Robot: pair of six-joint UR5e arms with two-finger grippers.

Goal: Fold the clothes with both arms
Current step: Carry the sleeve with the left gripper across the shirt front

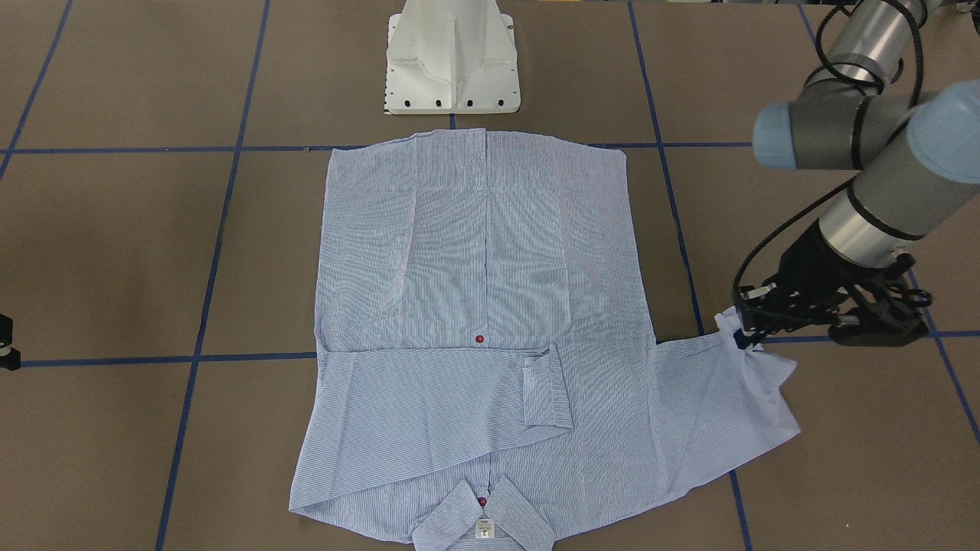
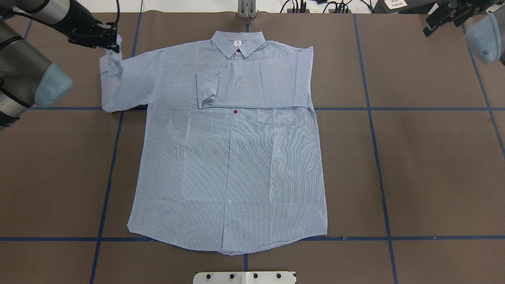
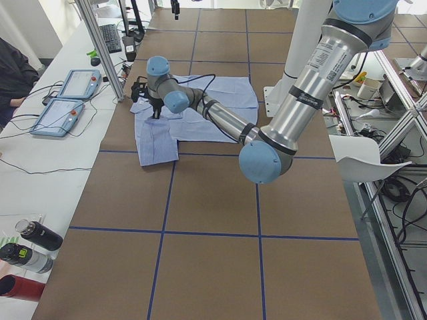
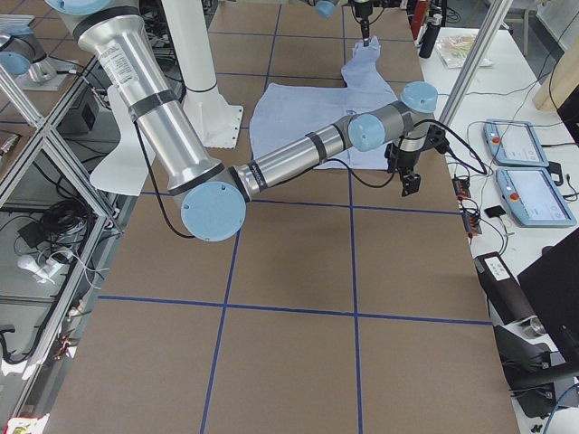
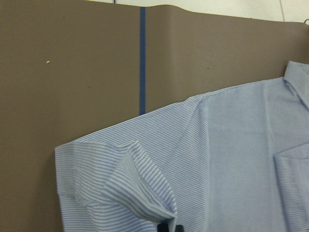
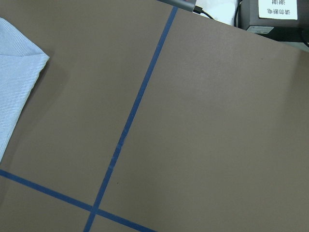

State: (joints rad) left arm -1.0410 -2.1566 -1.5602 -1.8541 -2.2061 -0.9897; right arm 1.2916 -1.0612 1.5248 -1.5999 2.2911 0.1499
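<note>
Shirt point(image 2: 236, 165) lies flat on the table point(image 2: 434, 157), one sleeve point(image 2: 252, 85) folded across its chest. My left fingers point(image 2: 114, 45) are clamped on the other cuff point(image 1: 754, 363); right fingers point(image 2: 434, 20) are open. Neck label point(image 1: 485, 528) unreadable.

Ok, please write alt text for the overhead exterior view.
A light blue striped shirt lies flat on a brown table, one sleeve folded across its chest. The jaws of the left arm pinch the other cuff.
</note>
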